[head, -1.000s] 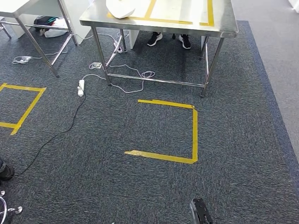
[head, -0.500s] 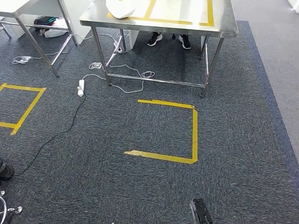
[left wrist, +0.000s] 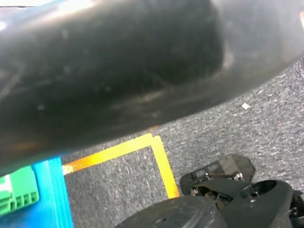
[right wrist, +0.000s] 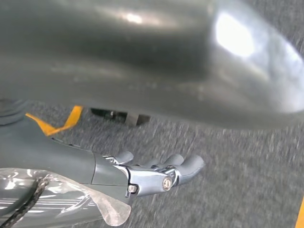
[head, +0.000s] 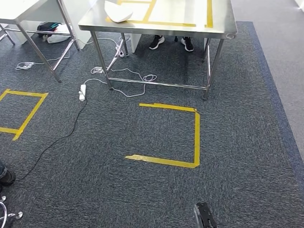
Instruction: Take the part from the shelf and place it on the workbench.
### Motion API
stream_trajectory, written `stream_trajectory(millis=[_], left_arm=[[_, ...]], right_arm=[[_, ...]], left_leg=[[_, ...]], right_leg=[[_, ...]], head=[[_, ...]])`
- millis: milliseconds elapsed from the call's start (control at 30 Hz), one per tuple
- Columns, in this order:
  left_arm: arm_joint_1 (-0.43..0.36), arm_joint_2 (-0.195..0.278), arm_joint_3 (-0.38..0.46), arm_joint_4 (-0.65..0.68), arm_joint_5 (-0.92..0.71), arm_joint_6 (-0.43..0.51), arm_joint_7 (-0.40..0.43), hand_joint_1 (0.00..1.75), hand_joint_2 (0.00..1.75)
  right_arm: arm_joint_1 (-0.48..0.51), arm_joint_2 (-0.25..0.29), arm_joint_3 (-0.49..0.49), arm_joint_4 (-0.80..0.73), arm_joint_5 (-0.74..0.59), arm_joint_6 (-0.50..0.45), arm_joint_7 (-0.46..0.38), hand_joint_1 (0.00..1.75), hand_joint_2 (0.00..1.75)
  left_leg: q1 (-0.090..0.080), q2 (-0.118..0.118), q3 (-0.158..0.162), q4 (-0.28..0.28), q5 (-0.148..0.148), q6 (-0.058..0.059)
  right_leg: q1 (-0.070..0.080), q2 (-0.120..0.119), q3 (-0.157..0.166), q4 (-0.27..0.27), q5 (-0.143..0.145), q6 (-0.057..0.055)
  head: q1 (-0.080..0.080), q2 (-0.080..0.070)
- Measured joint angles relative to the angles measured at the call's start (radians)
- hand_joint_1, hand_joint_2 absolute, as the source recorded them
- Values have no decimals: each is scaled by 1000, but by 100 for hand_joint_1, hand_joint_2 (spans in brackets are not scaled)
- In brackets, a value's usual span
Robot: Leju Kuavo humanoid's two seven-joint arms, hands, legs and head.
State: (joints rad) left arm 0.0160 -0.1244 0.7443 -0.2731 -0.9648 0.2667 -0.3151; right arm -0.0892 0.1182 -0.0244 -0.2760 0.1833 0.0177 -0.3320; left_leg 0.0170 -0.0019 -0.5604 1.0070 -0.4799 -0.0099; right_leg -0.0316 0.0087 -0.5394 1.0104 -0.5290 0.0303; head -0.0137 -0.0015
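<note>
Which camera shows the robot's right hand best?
The right wrist view: the right hand hangs over the carpet, fingers partly bent, holding nothing. The head view shows just a dark tip at the bottom edge, which may be that hand. The left wrist view gives no clear sight of it.

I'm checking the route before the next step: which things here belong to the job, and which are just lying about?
Job:
- steel workbench with yellow tape lines
- white part on the workbench
- right robot hand, holding nothing
- yellow tape square on the carpet

Lying about:
- white power strip and black cable
- loose white cables
- a person's shoes under the workbench
</note>
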Motion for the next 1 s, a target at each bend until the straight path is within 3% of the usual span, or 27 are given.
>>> stream_trajectory(millis=[67,100,200,233,267,300,367,433,533,600,633,700,733,767,800,867,900,933,1000], left_arm=[[1,0,2,0,-1,0,0,0,0],[1,0,4,0,-2,0,0,0,0],[2,-2,5,0,-5,0,0,0,0],[3,-2,6,0,-6,0,0,0,0],[4,-3,6,0,-7,0,0,0,0],[5,-3,7,0,-8,0,0,0,0],[5,-2,9,0,-9,0,0,0,0],[4,-2,11,0,-10,0,0,0,0],[5,-2,12,0,-11,0,0,0,0],[6,-2,12,0,-12,0,0,0,0],[5,-3,13,0,-13,0,0,0,0],[3,-4,13,0,-14,0,0,0,0],[3,-5,13,0,-15,0,0,0,0],[4,-6,13,0,-16,0,0,0,0],[5,-6,13,0,-17,0,0,0,0],[7,-6,13,0,-18,0,0,0,0],[6,-6,14,0,-19,0,0,0,0],[5,-6,14,0,-19,0,1,0,0],[3,-7,15,0,-19,0,1,0,0]], right_arm=[[1,0,0,0,0,0,0,0,0],[1,0,0,0,0,0,0,0,0],[3,0,0,0,0,-1,0,0,0],[4,0,0,0,0,-1,0,0,0],[5,0,0,0,-1,-1,0,0,0],[5,0,0,0,-1,-1,0,0,0],[5,0,0,0,-1,-1,0,0,0],[4,1,0,0,-1,-1,0,0,0],[4,1,0,0,-1,-1,-1,0,0],[2,1,0,0,-1,-1,-2,0,0],[1,1,0,-1,-1,-1,-2,0,0],[2,1,0,0,-1,-1,-2,0,0],[4,1,0,0,-1,-1,-1,0,0],[7,1,0,0,-1,-1,-1,0,0],[8,1,0,0,-1,-1,-1,0,0],[7,1,0,0,-1,-1,-1,0,0],[6,1,0,0,-1,-2,-1,0,0],[6,1,0,0,-1,-2,-1,0,0],[5,0,0,0,-1,-2,-1,0,0]], left_leg=[[5,0,-2,15,-13,-9],[6,0,-14,45,-33,-12],[5,0,-99,230,-123,-15],[5,0,-123,276,-134,-14],[4,0,-131,287,-124,-10],[2,0,-123,260,-96,-4],[-7,0,-72,135,-21,15],[-16,0,-32,39,10,29],[-20,-1,-19,14,5,35],[-16,-1,-7,-1,7,41],[-14,-1,-3,-6,7,45],[-16,0,1,-7,2,52],[-18,0,3,-7,-1,54],[-19,-1,6,-7,-5,55],[-20,-1,12,-7,-9,55],[-22,-1,27,-6,-20,52],[-24,-1,33,-4,-27,48],[-26,-1,37,-3,-32,44],[-27,-2,39,-1,-38,35]], right_leg=[[2,-1,6,0,2,-15],[1,-1,9,-1,4,-21],[6,-3,12,-1,3,-32],[9,-2,14,-1,1,-34],[11,-1,16,-1,-1,-35],[13,0,20,-1,-4,-36],[15,2,26,-1,-11,-33],[17,3,26,-2,-20,-24],[15,1,32,-10,-27,-5],[15,0,24,15,-46,5],[15,-1,3,57,-68,7],[15,-1,-73,184,-123,11],[15,-1,-109,238,-136,12],[16,-1,-131,261,-129,13],[16,-1,-135,247,-102,12],[18,-3,-92,128,-14,4],[20,-4,-63,67,16,-1],[21,-6,-42,23,33,-7],[25,-6,-26,2,32,-15]], head=[[-1,0],[-2,0],[-2,0],[-2,0],[-2,0],[-2,0],[-2,0],[-2,0],[-1,0],[0,0],[1,0],[1,0],[1,0],[1,0],[1,0],[1,0],[1,0],[0,0],[0,0]])
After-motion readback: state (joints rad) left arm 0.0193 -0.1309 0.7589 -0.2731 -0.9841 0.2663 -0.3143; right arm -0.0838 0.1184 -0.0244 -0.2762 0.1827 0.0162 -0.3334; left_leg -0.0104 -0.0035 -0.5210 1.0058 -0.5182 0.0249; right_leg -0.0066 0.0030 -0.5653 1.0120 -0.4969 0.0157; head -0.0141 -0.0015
